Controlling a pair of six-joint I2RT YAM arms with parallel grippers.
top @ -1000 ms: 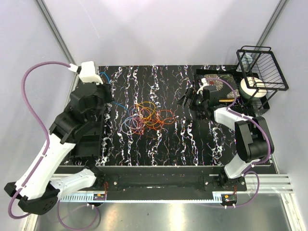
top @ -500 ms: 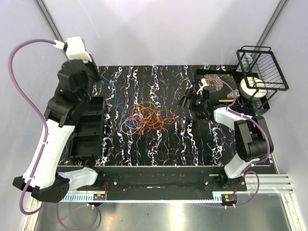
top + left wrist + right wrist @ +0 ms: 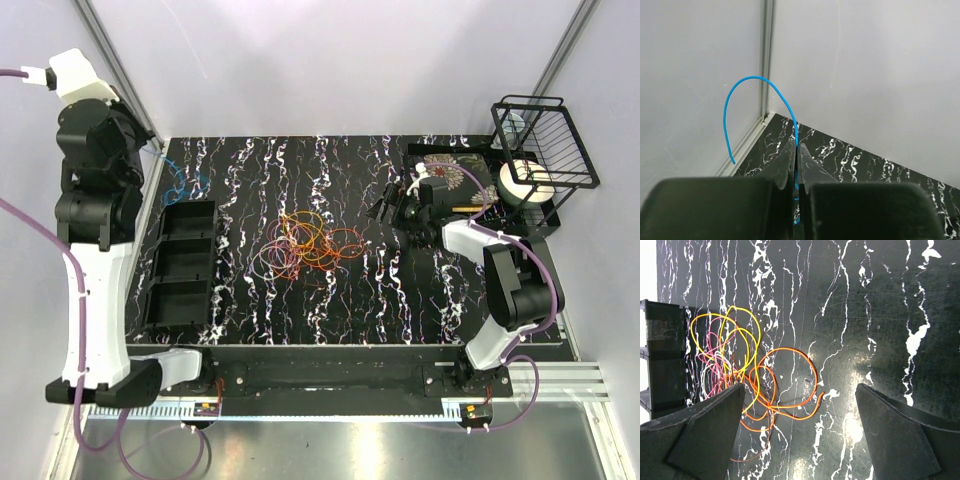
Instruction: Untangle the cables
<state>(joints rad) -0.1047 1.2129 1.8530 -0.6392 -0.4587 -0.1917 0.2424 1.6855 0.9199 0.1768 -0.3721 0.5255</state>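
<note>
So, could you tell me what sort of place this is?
Probably a robotics lab test cell: a left arm and right arm bolted to a black marbled table, plain white walls around it, and tangled cables laid out.

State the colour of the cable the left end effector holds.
Blue cable, clearest in left wrist view.
</note>
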